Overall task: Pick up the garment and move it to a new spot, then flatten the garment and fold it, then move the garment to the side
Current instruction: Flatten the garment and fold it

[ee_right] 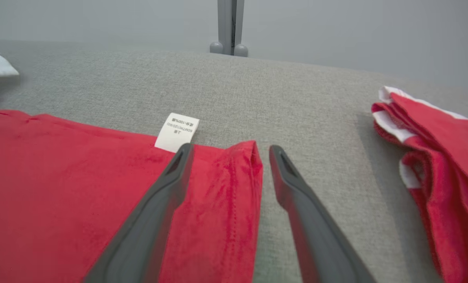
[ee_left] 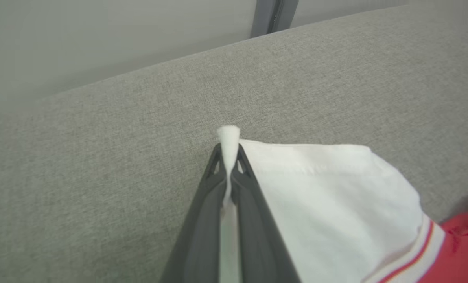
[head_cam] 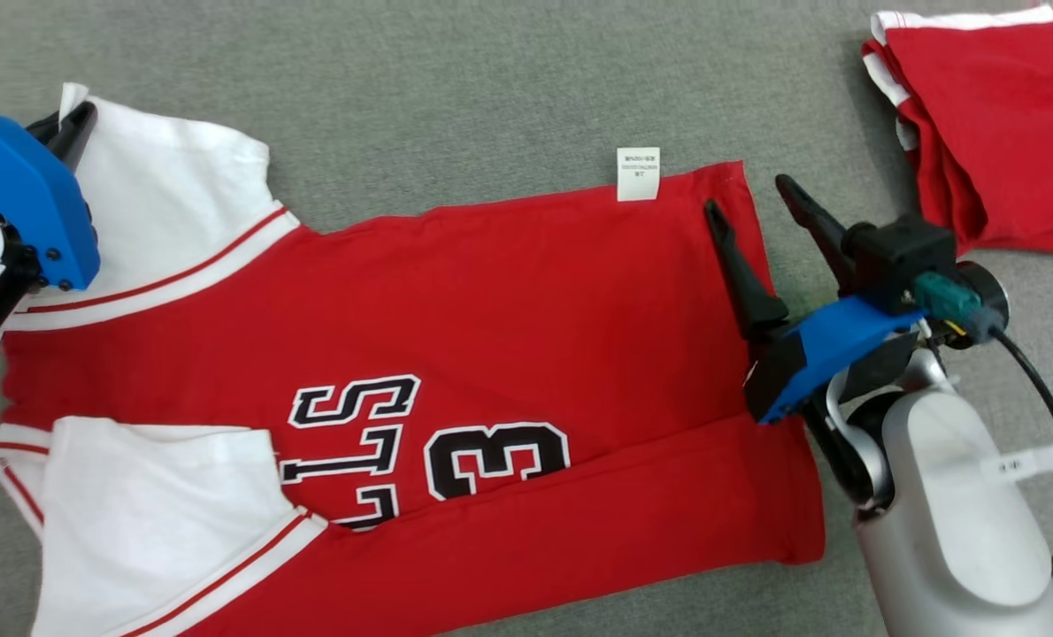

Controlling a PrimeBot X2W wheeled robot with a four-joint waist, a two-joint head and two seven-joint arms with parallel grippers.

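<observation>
Mostly red jersey (head_cam: 526, 292), white sleeves (head_cam: 164, 186), black 3 (head_cam: 497, 457)

On my head feed the grey woven worktop (head_cam: 456, 80) runs across the whole frame, its cloth surface flat and even. At its far right corner lies a folded red garment (head_cam: 995, 115), bundled in several layers with white trim along the edges. On the right wrist feed I see a grey metal post (ee_right: 229, 23) beyond the worktop's far edge, two rounded knobs at its base, against a plain pale wall (ee_right: 100, 19).
</observation>
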